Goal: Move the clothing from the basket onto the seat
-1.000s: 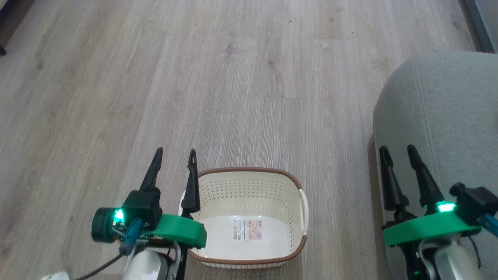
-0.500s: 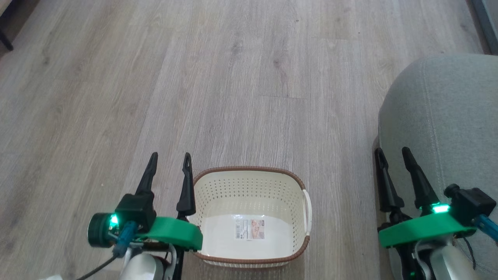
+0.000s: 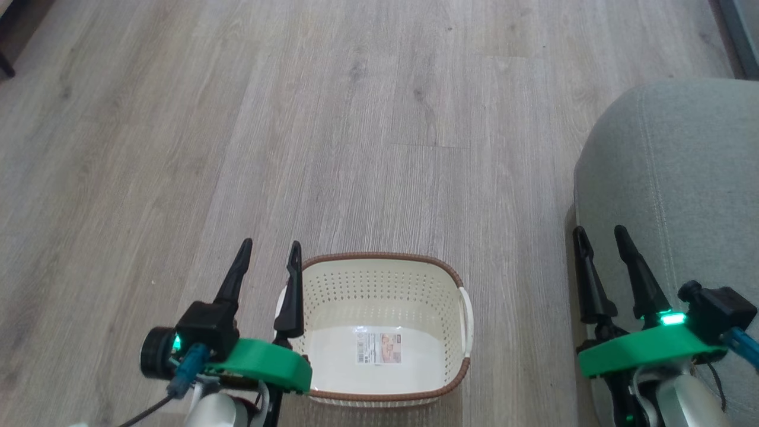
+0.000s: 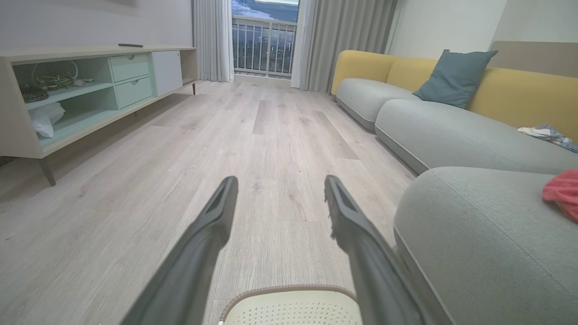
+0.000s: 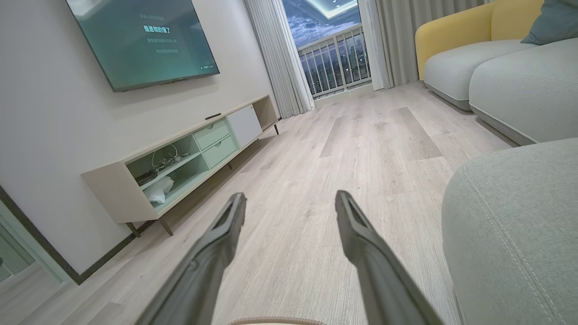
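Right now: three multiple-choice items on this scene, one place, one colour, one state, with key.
1. Where does the red garment lie? A in the basket; B on the seat; C in the left gripper.
2. The basket's rim colour? A blue; B black; C brown.
3. The left gripper and right gripper are: A both open, empty; B left shut on the garment; C right shut on a handle.
Key: 1 B, the left wrist view shows it on the grey seat; 2 C, a brown band tops the cream walls; 3 A, fingers spread, nothing between them.
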Controlling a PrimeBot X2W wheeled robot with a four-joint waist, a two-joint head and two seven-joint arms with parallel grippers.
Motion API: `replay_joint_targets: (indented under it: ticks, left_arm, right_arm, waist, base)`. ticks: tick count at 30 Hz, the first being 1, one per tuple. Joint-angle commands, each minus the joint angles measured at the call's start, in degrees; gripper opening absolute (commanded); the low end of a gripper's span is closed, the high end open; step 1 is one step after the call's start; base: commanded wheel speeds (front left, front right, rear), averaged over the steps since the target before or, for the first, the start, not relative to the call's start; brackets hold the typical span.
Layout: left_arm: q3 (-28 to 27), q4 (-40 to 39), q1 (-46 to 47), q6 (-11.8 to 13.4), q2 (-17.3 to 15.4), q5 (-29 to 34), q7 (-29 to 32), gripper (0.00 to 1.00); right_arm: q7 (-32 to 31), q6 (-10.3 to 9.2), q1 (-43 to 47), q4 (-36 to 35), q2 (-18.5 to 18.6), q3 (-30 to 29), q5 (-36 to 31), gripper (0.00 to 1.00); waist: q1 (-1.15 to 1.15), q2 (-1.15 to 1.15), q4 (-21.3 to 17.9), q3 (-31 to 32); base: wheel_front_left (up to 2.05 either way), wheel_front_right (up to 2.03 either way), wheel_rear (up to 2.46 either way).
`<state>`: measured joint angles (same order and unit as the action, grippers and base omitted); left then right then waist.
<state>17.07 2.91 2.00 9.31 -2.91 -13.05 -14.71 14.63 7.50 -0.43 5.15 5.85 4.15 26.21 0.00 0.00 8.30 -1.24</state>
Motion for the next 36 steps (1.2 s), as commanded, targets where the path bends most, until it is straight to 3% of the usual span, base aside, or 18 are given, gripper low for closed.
replay_joint_targets:
  ticks: [1,25,26,36]
  left_arm:
    - [-1.81,-1.87,1.42,-0.46,0.03,-0.53,-0.29,1.0]
    - [-1.84,-2.39,0.98,-3.2,0.03,-3.76,-0.29,1.0]
    - [-0.15,-0.06,-0.03,-3.09,0.0,-3.62,0.0,0.0]
    - [-0.97,2.87,-0.85,-3.7,-0.32,-8.27,0.86,0.0]
  right_arm:
    - [0.37,-0.01,-1.43,-1.4,0.51,1.28,0.16,1.0]
    - [0.37,-0.01,-1.64,-0.58,1.74,1.97,-0.41,1.0]
    - [0.0,0.0,-0.01,1.22,0.67,0.61,0.0,0.0]
    - [-1.01,0.0,0.34,4.29,0.23,0.37,3.95,0.0]
  waist:
    - [0.0,0.0,-0.16,-0.05]
    - [0.0,0.0,-0.7,-0.13]
    - [0.0,0.0,-0.71,-0.12]
    - [0.0,0.0,-1.15,-0.06]
  base:
    - [0.0,0.0,0.0]
    - [0.0,0.0,0.0]
    - [0.0,0.0,0.0]
    - [0.0,0.0,0.0]
